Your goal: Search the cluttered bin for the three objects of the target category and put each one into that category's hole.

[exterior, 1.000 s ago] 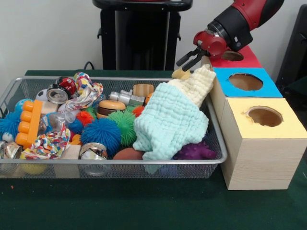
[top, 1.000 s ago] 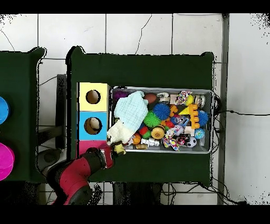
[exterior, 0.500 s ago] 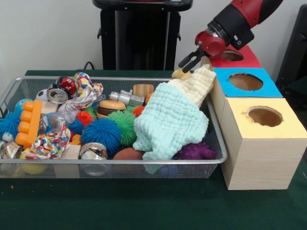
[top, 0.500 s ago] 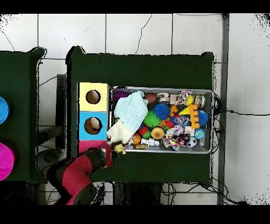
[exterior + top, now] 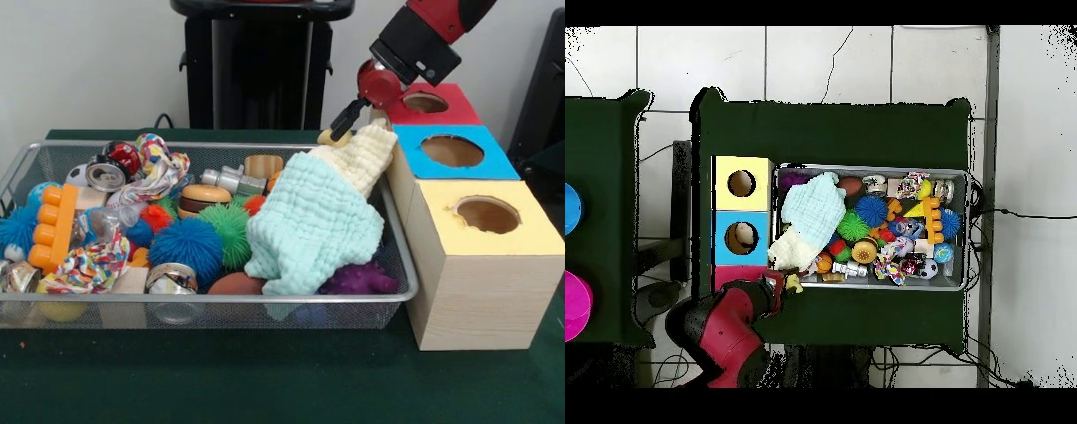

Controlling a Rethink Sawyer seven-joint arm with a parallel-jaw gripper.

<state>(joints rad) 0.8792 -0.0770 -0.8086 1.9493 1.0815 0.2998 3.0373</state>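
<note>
Cloth (image 5: 316, 212), pale green and cream, lay draped over the wire bin's (image 5: 396, 265) three o'clock end, beside the yellow box (image 5: 481, 265). At its one o'clock corner hovered the gripper (image 5: 342, 117); I could not tell its state.

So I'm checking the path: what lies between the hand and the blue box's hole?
In the front view, only the cream end of the cloth and the box's near top edge lie between the hand and the blue box's hole.
</note>
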